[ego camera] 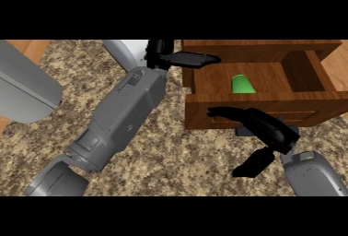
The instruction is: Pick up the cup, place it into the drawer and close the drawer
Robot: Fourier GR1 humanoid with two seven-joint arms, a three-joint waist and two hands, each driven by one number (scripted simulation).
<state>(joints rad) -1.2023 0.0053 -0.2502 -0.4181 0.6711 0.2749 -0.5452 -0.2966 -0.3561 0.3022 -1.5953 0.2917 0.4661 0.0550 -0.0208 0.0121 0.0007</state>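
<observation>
The green cup (242, 85) is lying inside the open wooden drawer (312, 110), on its floor. The left hand (185, 59) is stretching over the drawer's far left corner, with its fingers straight and holding nothing. The right hand (272, 130) is laying straightened fingers (228, 112) across the drawer's front panel, gripping nothing. Its thumb is hanging down over the speckled counter (170, 156).
</observation>
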